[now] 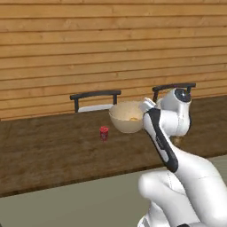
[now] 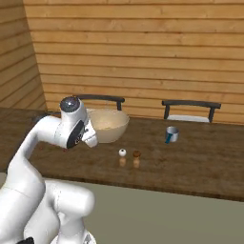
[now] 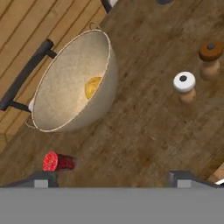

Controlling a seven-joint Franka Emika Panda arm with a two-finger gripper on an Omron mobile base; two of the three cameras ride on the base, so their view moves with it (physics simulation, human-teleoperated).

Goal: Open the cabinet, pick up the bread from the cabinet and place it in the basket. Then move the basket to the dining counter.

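The round beige basket (image 1: 126, 117) (image 2: 108, 125) (image 3: 72, 87) stands on the dark-brown dining counter (image 1: 53, 150) (image 2: 190, 167) (image 3: 144, 131), near its far edge. The golden bread (image 3: 92, 87) (image 1: 133, 118) lies inside it, against the speckled inner wall. My gripper (image 3: 113, 179) hangs open above the counter, on the near side of the basket and apart from it, with nothing between its fingertips (image 3: 43, 178). The cabinet is out of view.
A small red can (image 1: 104, 132) (image 3: 57, 162) lies beside the basket. A white-topped shaker (image 2: 122, 156) (image 3: 184, 85) and a brown-topped shaker (image 2: 137, 158) (image 3: 210, 57) stand close by. A mug (image 2: 172, 134) sits further right. Two dark chairs (image 1: 95, 99) (image 2: 190, 109) stand behind the counter, before a plank wall.
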